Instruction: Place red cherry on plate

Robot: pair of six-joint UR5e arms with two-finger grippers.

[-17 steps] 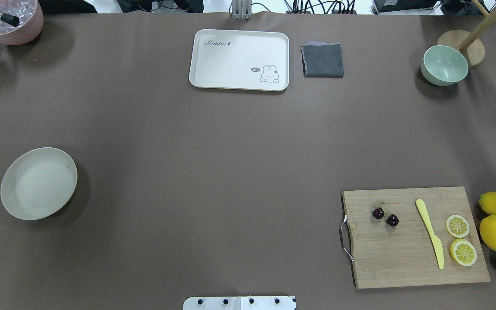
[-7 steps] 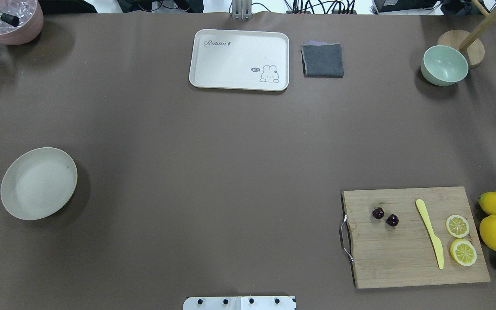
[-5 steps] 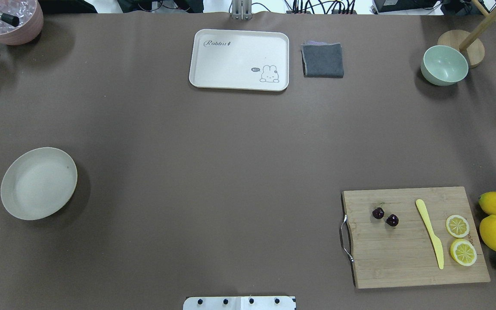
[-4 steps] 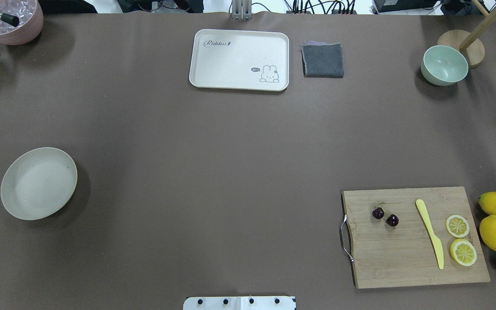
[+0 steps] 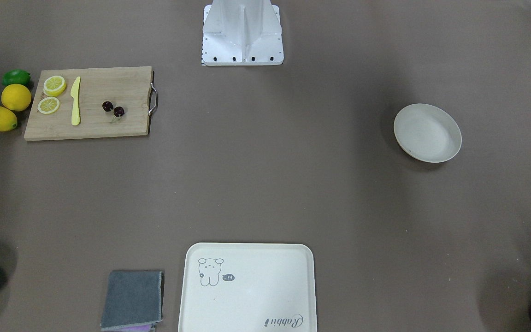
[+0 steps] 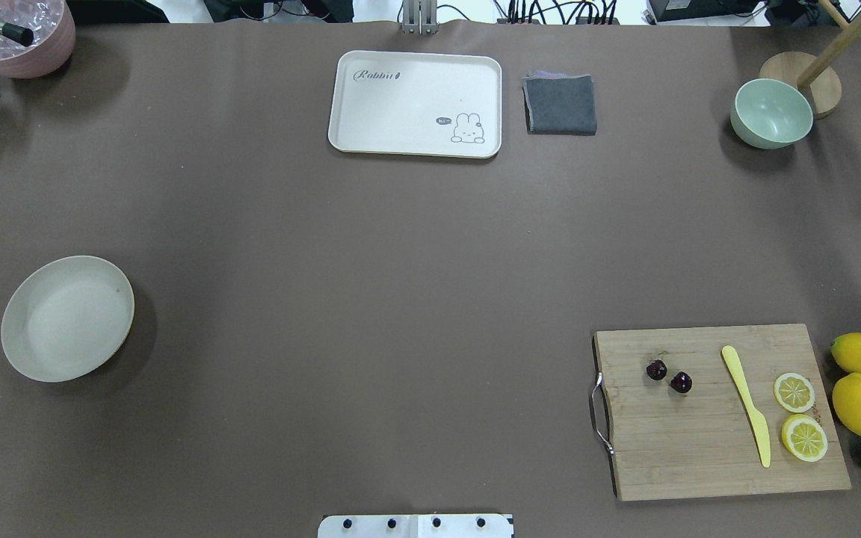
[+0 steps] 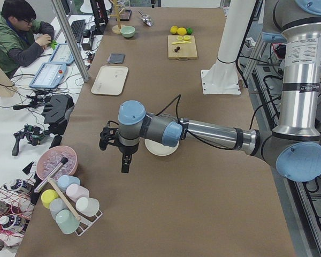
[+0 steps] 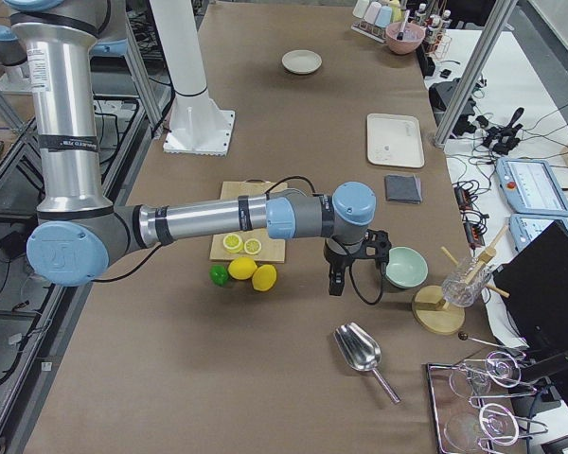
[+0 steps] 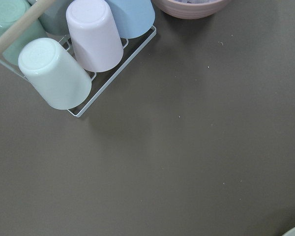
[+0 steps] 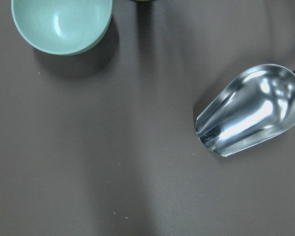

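- Overhead exterior is showing the red cherry (image 6: 657,370) lying on the cutting board (image 6: 699,456) at 4 o'clock, the plate (image 6: 66,319) sitting at 9 o'clock.
- The left gripper (image 7: 124,163) and right gripper (image 8: 337,282) are hovering; whether their jaws are released or clenched I cannot tell.

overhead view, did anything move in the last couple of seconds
Nothing visibly changed. The red cherry lies on the cutting board as before, and the plate stays empty in the same spot.
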